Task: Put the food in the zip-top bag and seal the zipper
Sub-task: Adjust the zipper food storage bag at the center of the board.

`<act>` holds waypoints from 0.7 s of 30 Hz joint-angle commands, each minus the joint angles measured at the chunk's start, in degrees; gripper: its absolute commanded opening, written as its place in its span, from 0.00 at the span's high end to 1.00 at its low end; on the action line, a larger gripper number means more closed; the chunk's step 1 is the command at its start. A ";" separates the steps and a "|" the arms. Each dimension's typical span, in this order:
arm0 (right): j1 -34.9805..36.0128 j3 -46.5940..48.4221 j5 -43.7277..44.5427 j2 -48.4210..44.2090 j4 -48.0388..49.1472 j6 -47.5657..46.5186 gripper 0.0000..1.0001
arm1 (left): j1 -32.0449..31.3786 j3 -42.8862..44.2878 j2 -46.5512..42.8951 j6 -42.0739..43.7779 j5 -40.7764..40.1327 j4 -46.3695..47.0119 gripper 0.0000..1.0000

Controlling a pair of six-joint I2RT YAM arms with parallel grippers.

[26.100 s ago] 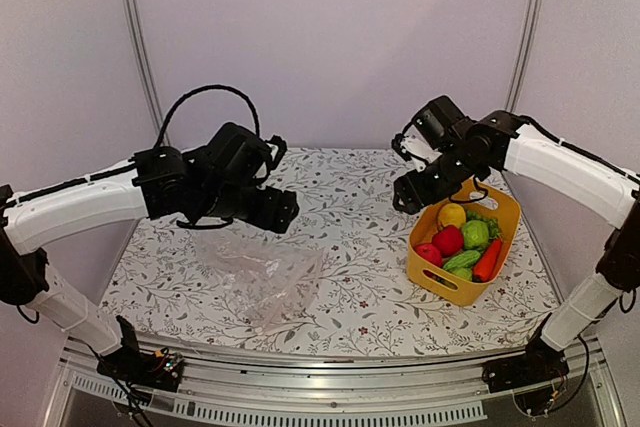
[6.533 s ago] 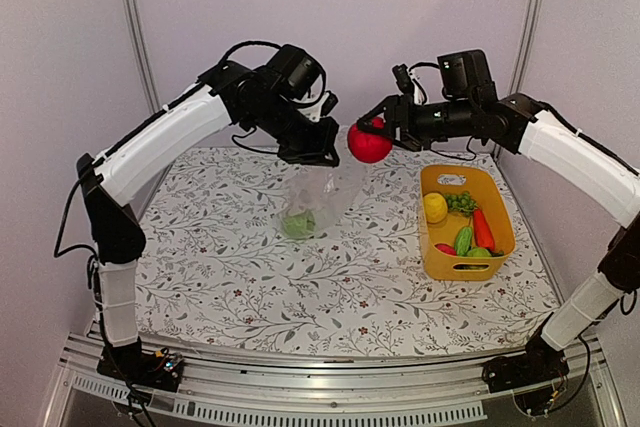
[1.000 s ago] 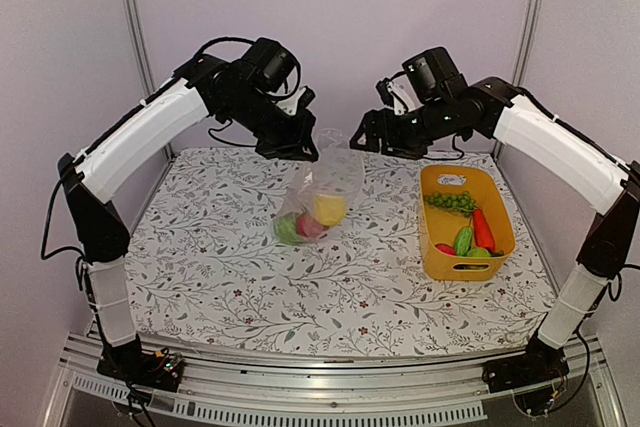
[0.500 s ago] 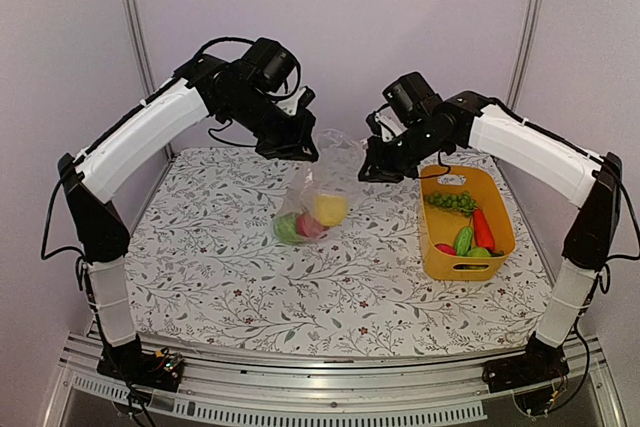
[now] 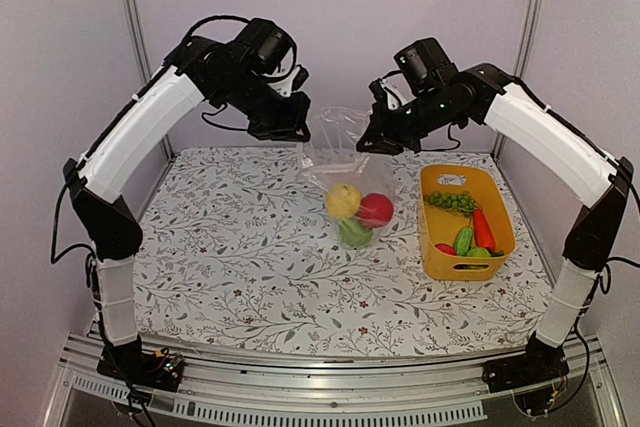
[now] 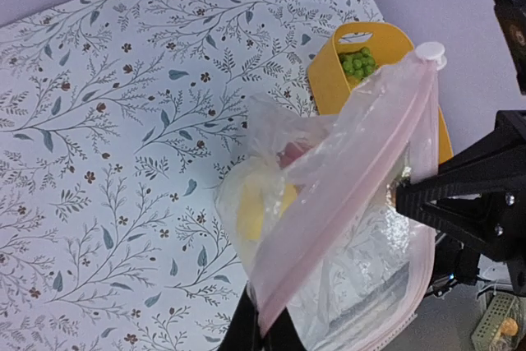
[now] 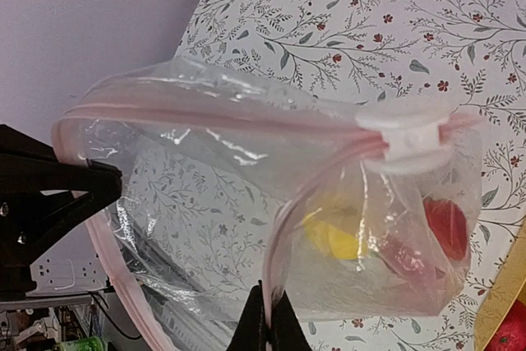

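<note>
The clear zip-top bag (image 5: 338, 152) hangs between my two grippers above the table. Its pink zipper (image 6: 362, 166) runs from one gripper toward the other, with a white slider (image 7: 407, 133) on it. My left gripper (image 5: 298, 133) is shut on one end of the mouth edge, and the right gripper (image 5: 368, 143) is shut on the other side. A yellow lemon (image 5: 343, 200), a red ball (image 5: 375, 209) and a green piece (image 5: 355, 232) lie in the bag's bottom. Grapes (image 5: 452, 201), a carrot (image 5: 483, 229), a cucumber (image 5: 463, 240) and a red piece (image 5: 444, 248) sit in the basket.
The orange-yellow basket (image 5: 466, 270) stands on the flowered table (image 5: 220, 247) at the right, close beside the hanging bag. Purple walls and two metal posts (image 5: 130, 37) close off the back.
My right gripper has shut on the bag's mouth edge. Both arms have raised the bag and carried it to the right, so the food inside now hangs nearer the basket.
</note>
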 commanded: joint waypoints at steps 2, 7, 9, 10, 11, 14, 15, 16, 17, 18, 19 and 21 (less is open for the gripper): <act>0.28 2.52 -1.28 1.16 -0.64 0.09 1.00 | 0.99 -10.32 -6.17 -1.28 2.41 3.91 1.00; 0.26 3.27 -2.66 2.28 -0.65 -0.04 0.95 | 0.36 -8.86 -3.42 -1.14 4.14 2.43 1.00; 0.28 3.04 -3.06 2.45 -0.54 -0.23 0.91 | 0.35 -8.88 -3.44 -0.99 3.83 2.45 1.00; 0.28 3.04 -3.17 2.49 -0.42 -0.24 0.88 | 0.34 -8.86 -3.38 -0.90 3.81 2.35 1.00; 0.27 3.03 -3.04 2.25 -0.41 -0.31 0.83 | 0.34 -8.93 -3.41 -0.85 3.76 2.36 1.00; 0.15 3.36 -2.18 1.52 -0.68 -0.41 0.67 | 0.29 -9.75 -3.54 -0.57 3.34 2.25 1.00; 0.05 3.45 -1.93 0.96 -0.92 -0.50 0.62 | 0.29 -10.14 -3.52 -0.45 3.13 2.31 1.00; -0.25 3.46 -1.73 0.61 -1.26 -0.64 0.59 | 0.33 -10.51 -3.50 -0.37 3.11 2.45 1.00; -0.61 3.41 -1.38 0.08 -1.69 -0.73 0.56 | 0.34 -10.87 -3.52 -0.31 3.10 2.61 1.00; -0.99 3.38 -0.72 -0.72 -2.23 -1.17 0.53 | 0.32 -11.03 -3.52 -0.30 3.17 2.74 1.00; -1.46 3.28 0.17 -1.17 -2.96 -1.68 0.50 | 0.34 -11.05 -3.48 -0.28 3.25 2.84 1.00; -2.45 2.21 2.26 -2.49 -4.00 -2.96 0.45 | 0.34 -11.05 -3.67 -0.28 3.32 3.22 1.00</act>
